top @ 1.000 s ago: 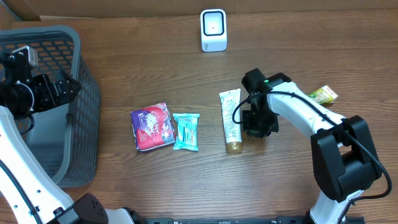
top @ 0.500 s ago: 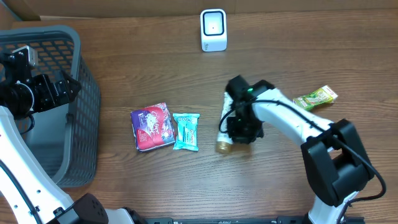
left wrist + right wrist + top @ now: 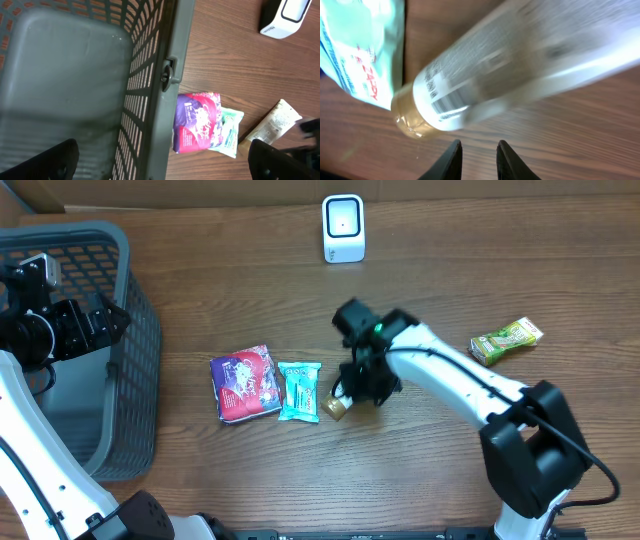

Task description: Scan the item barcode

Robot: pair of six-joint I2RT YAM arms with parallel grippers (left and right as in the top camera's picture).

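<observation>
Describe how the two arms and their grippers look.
Both arms are white tube-like links joined by black joint housings. The right arm has a thin black cable along its white link, a small green light near the wrist and a black base block. The left arm ends in a chunky black left gripper; its fingers and those of the right gripper are black.

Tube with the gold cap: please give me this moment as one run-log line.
tube: on table, beside teal packet | right gripper: above tube, jaws slightly apart, empty | left gripper: open over basket | scan: not yet
</observation>
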